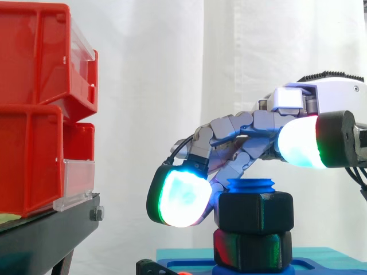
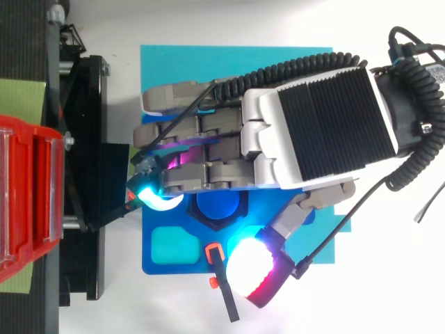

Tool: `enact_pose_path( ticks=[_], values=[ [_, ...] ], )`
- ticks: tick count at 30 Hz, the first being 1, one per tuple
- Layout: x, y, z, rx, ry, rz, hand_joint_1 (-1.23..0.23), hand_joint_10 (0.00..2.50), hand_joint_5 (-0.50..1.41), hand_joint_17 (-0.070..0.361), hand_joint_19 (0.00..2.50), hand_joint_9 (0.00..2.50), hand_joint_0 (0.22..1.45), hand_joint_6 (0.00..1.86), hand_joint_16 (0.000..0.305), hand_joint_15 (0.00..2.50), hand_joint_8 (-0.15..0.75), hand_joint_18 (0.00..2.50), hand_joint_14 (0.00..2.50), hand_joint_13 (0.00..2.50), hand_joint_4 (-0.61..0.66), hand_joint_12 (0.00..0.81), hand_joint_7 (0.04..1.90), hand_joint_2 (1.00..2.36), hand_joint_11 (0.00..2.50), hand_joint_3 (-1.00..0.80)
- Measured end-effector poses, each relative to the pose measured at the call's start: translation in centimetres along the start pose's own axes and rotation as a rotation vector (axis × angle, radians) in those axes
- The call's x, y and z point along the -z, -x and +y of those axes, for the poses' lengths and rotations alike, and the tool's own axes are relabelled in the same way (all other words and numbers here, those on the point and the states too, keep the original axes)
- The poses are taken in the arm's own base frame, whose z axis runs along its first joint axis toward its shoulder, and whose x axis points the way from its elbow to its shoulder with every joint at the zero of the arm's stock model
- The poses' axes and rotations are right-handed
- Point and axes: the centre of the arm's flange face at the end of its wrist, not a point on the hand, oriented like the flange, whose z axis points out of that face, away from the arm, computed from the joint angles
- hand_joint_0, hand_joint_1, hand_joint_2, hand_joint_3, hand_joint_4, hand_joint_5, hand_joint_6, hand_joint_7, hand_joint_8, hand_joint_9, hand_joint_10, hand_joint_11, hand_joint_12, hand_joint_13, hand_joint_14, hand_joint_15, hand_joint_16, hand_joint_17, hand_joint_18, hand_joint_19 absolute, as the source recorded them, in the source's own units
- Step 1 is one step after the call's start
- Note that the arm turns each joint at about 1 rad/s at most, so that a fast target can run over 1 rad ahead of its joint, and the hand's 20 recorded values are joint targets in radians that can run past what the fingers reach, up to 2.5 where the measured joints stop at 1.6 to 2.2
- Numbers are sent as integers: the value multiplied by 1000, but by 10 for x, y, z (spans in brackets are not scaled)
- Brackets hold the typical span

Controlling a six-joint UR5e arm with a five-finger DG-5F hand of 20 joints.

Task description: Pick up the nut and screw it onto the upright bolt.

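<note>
Far L: red bins (image 1: 34, 109) sit stacked on a black stand (image 1: 51, 232). A white curtain (image 1: 149, 86) hangs behind.

Next, seen from the top, a light blue mat (image 2: 208, 59) lies just beside the stand. A dark blue base (image 2: 156, 268) lies on the mat.

Middle: a blue bolt (image 1: 251, 185) stands straight up from the base. The nut (image 1: 256, 212) is black & sits on the bolt, near its top. The bolt's round end pokes out just above the nut. A 2nd black nut (image 1: 252, 250) sits right under the first one, lower on the bolt, down by the base. From the top, the bolt end looks like a blue circle w/ a black edge round it. A small black clip (image 2: 221, 278) w/ orange bits lies at the edge of the base, near the bolt.

R: the robot hand (image 2: 278, 136) comes in from the R side. It bends over the top of the bolt & reaches down past the L side of the nut. It doesn't grip the nut, just hangs round it. The table (image 2: 389, 285) shows white on the far R.
</note>
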Motion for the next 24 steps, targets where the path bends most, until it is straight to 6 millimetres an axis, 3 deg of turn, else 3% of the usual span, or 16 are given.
enact_pose_path(
  ticks=[14,24],
  values=[
    [13,3,-19,-4,-21,17,-168,0,-44,73,0,870,494,503,33,0,271,226,0,560,109,262,1442,1000,0,-500],
    [22,6,-34,-1,-19,16,-185,0,-21,67,0,951,501,515,30,0,274,269,0,604,126,248,1517,1000,10,-500]
  ],
)
